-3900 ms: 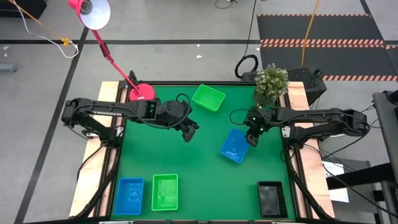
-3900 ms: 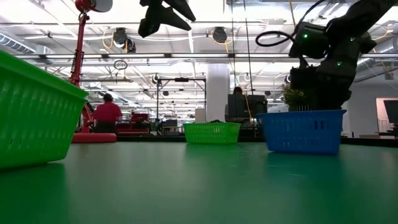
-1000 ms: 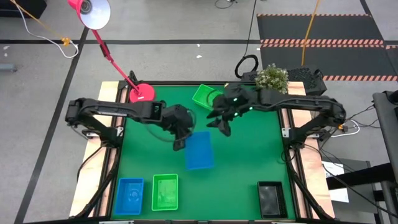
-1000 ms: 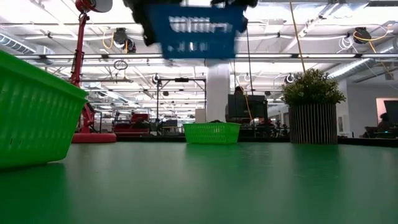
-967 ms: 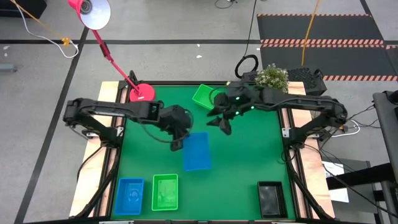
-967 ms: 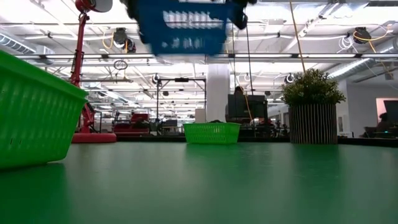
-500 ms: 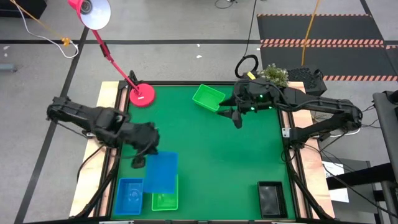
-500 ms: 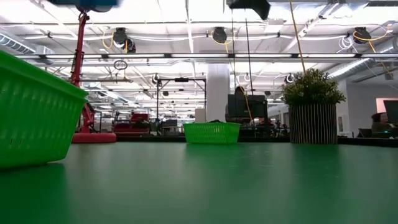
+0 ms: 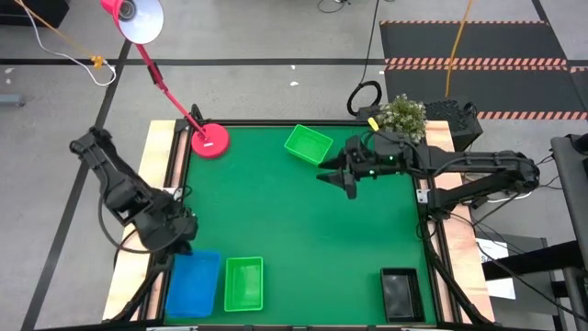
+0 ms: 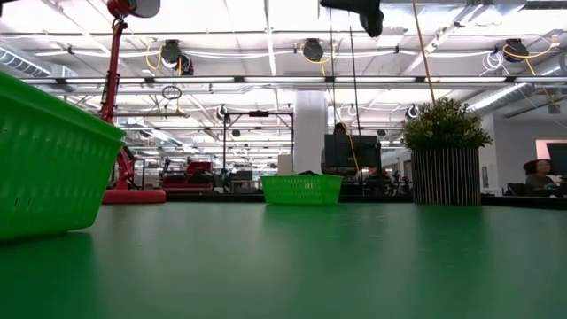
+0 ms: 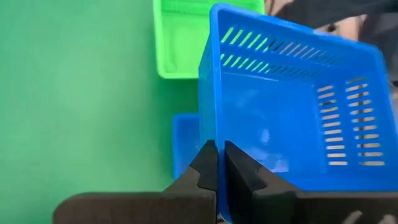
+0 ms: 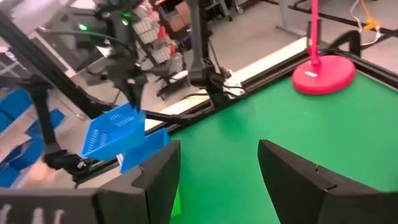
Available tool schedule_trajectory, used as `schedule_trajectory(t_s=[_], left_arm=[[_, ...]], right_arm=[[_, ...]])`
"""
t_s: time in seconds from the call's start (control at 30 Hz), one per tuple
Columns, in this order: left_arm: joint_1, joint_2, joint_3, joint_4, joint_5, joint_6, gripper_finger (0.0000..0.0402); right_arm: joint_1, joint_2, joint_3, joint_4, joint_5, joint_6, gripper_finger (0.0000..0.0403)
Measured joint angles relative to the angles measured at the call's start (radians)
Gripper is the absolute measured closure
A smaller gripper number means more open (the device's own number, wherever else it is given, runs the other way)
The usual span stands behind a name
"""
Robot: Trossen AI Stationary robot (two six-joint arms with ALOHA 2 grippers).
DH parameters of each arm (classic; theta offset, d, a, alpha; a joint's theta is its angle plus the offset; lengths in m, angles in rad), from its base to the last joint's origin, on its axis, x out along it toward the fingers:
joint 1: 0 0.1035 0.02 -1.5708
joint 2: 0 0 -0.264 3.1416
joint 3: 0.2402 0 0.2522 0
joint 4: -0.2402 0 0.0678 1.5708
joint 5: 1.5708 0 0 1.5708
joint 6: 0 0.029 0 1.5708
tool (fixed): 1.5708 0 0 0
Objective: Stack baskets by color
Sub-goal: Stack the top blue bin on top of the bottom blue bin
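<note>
Table: green-topped, wood-edged; the landmark for all entries below.

Left arm: dark, reaching along the table's left edge toward its near-left corner.

Right arm: dark, reaching in from the table's right edge over its far-centre area.

Lamp base: round, pink, at the table's far-left corner, with a slanted pink stem.

Potted plant: at the table's far-right corner.

Held blue basket: over the table's near-left corner, tilted in the left wrist view, gripped by its rim. A second blue basket sits directly beneath it on the table.

Near green basket: on the table's near edge, just right of the blue pair, open side up.

Far green basket: on the table near its far edge, centre, turned at an angle.

Black basket: at the table's near-right corner.

Left gripper: at the table's near-left corner, fingers pinched tight on the rim wall of the held blue basket.

Right gripper: above the table just right of the far green basket, fingers spread wide, holding nothing.
</note>
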State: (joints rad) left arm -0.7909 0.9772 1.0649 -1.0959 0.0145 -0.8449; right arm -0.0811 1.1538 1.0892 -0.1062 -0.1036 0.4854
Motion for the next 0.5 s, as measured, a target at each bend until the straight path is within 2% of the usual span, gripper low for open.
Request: schedule_trajectory(t_s=[0.5], left_arm=[[-0.226,-0.036,-0.280,0.238,-0.053,-0.200,0.0392]], right_arm=[[0.031,0.003,-0.004,0.027,-0.001,-0.026,0.0195]])
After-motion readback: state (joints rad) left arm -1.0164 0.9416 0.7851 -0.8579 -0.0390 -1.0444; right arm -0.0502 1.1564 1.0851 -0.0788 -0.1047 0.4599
